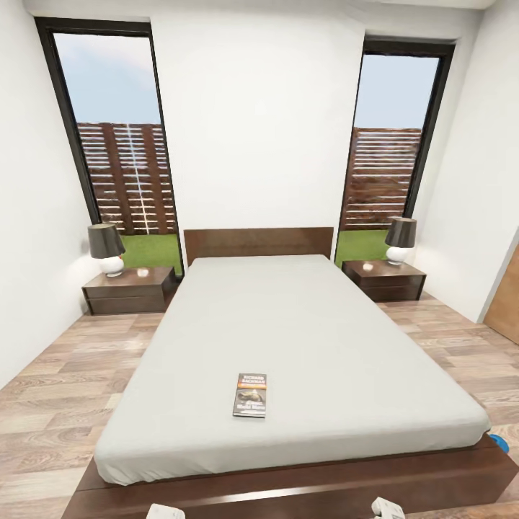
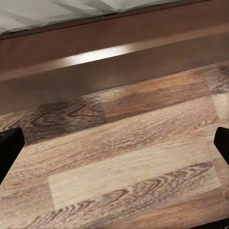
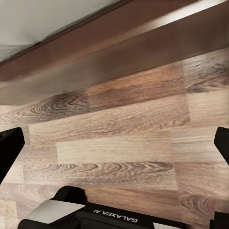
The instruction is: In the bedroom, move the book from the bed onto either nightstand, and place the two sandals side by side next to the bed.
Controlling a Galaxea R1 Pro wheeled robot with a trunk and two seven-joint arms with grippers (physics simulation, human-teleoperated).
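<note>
The book [image 1: 250,395] lies flat on the pale mattress of the bed [image 1: 288,317], near its foot and a little left of centre. Dark nightstands stand at either side of the headboard, one on the left [image 1: 130,290] and one on the right [image 1: 384,280]. A sliver of a bright blue sandal [image 1: 499,442] peeks out on the floor by the bed's right foot corner, mostly hidden by the mattress. My left gripper [image 2: 114,148] hangs open over the plank floor beside the bed frame [image 2: 95,71]. My right gripper [image 3: 114,143] is open too, above the floor near the frame [image 3: 119,52].
Each nightstand carries a dark-shaded lamp, left [image 1: 107,248] and right [image 1: 400,240], and a small white object. Tall windows flank the headboard. Wood floor runs along both sides of the bed. A wooden door [image 1: 507,299] is on the right wall.
</note>
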